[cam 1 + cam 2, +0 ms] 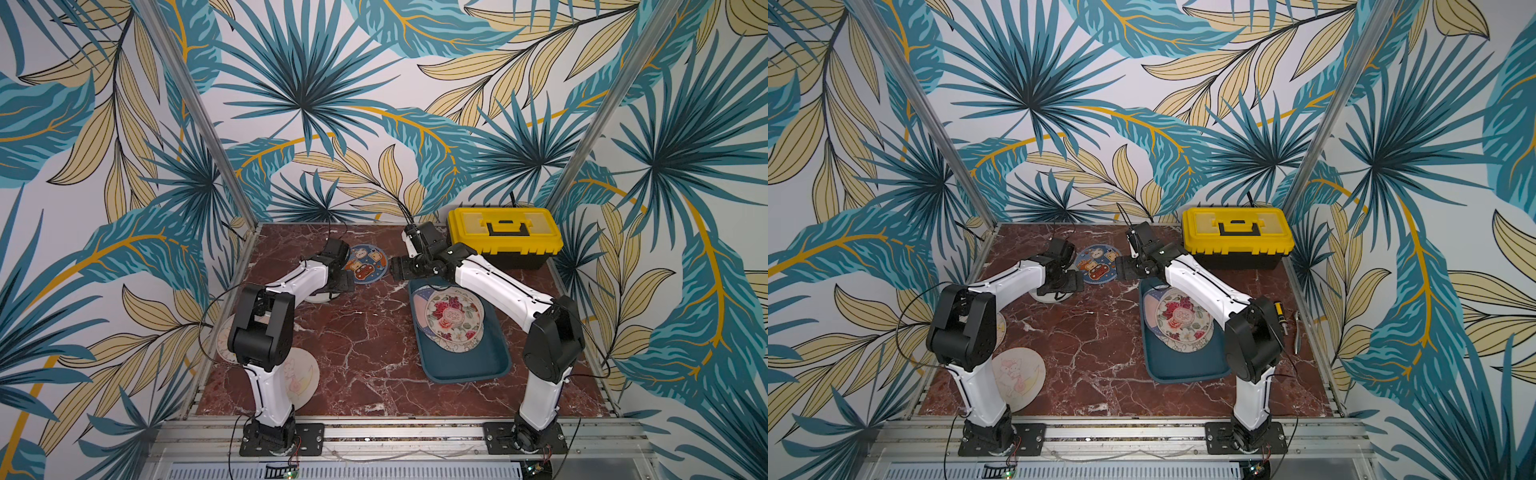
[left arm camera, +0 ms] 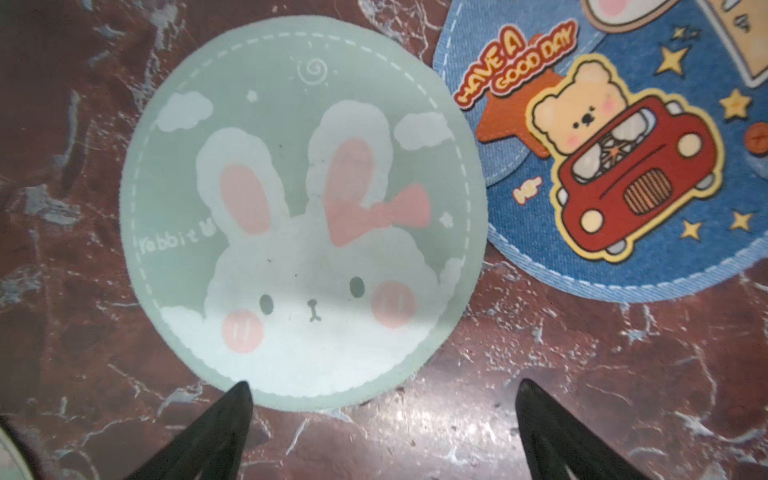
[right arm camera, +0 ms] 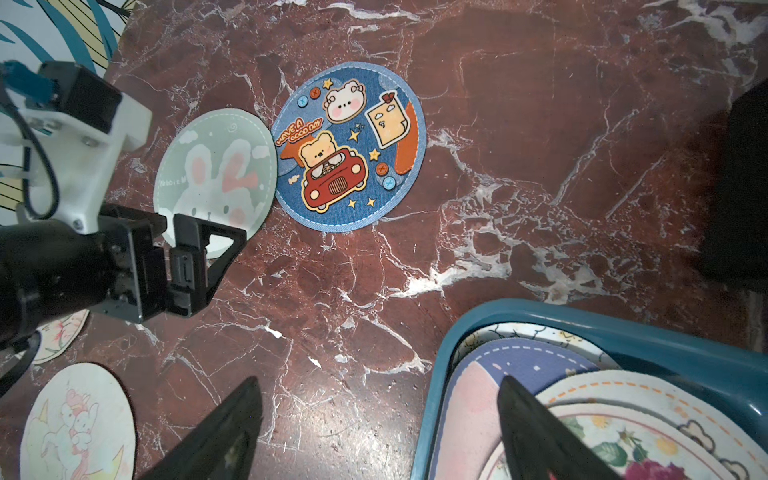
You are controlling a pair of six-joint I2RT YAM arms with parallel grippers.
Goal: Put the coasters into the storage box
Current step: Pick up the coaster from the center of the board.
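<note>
Both grippers are standing wide open and carrying nothing. Of the two, the left gripper (image 2: 384,386) is hovering low over the mint-green round cloth coaster printed with a white rabbit (image 2: 303,208). One fingertip (image 2: 239,399) is overlapping its rim, though I cannot tell whether it is touching. This rabbit coaster is lying flat on the red-brown marble surface (image 1: 353,332) near the far edge, left of centre. Its rim is touching, or nearly touching, the blue denim-look round coaster with a bear in a red car (image 3: 349,145).

Meanwhile the right gripper (image 3: 379,380) is hanging over the far end of the dark teal shallow plastic storage box (image 1: 465,370). That box is sitting right of centre and holding a stack topped by a flowered round coaster (image 1: 455,318). A cream round coaster with a pink animal print (image 3: 79,424) is waiting near the front left corner, and another pale coaster (image 3: 62,338) is showing partly under the left arm.

These discs are looking thin, light and floppy, and they are lying flush on polished stone. A straight pinch from above is therefore likely to find no edge. Taking the rabbit coaster at its free rim, away from the blue one, seems best. It will probably slide before lifting, and droop once it is up.
</note>
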